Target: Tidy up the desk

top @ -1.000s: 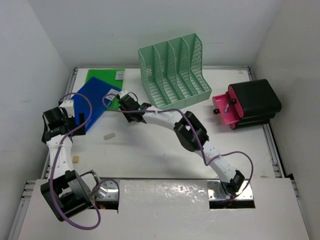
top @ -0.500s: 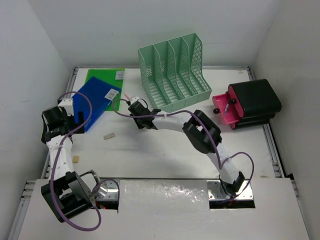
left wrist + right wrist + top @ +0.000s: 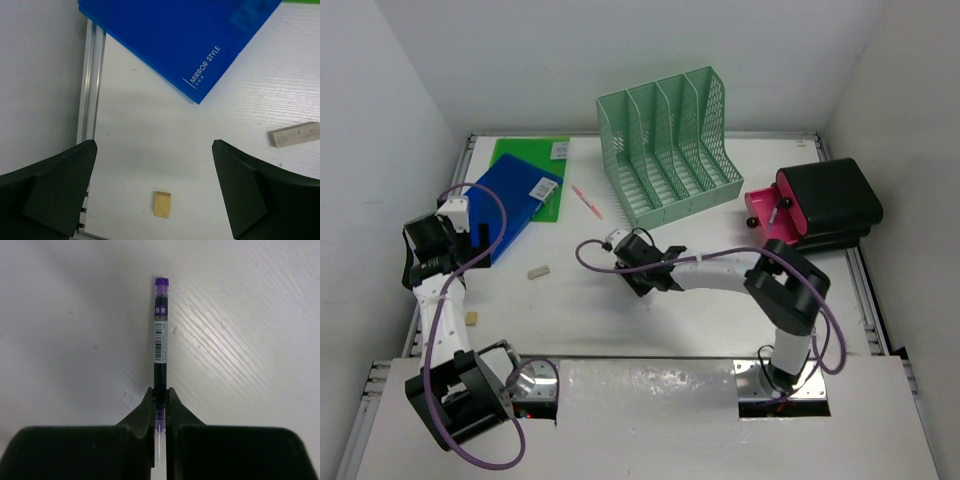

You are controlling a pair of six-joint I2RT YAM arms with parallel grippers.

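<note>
The desk [image 3: 650,325] is a white tabletop with silver rails. My right gripper [image 3: 623,248] hangs over its middle, shut on a purple pen [image 3: 160,330] that sticks out ahead of the fingertips [image 3: 160,392] over the bare surface. My left gripper [image 3: 450,245] is open and empty at the left edge. Its wrist view [image 3: 155,165] shows a small yellow eraser [image 3: 162,204] below between the fingers. The corner of a blue notebook [image 3: 180,35] lies just ahead. The notebook [image 3: 512,205] overlaps a green folder [image 3: 532,152].
A mint-green mesh file rack [image 3: 670,140] stands at the back. A pink pen [image 3: 587,202] lies left of it. A black and pink pencil case [image 3: 815,210] sits at the right. A beige eraser [image 3: 538,271] and the yellow eraser [image 3: 472,318] lie at the left. The left rail [image 3: 90,85] borders the desk.
My right arm has drawn back from beside the blue notebook toward the desk's middle, carrying the purple pen. The pink pen now shows on the desk. The left arm has barely moved.
</note>
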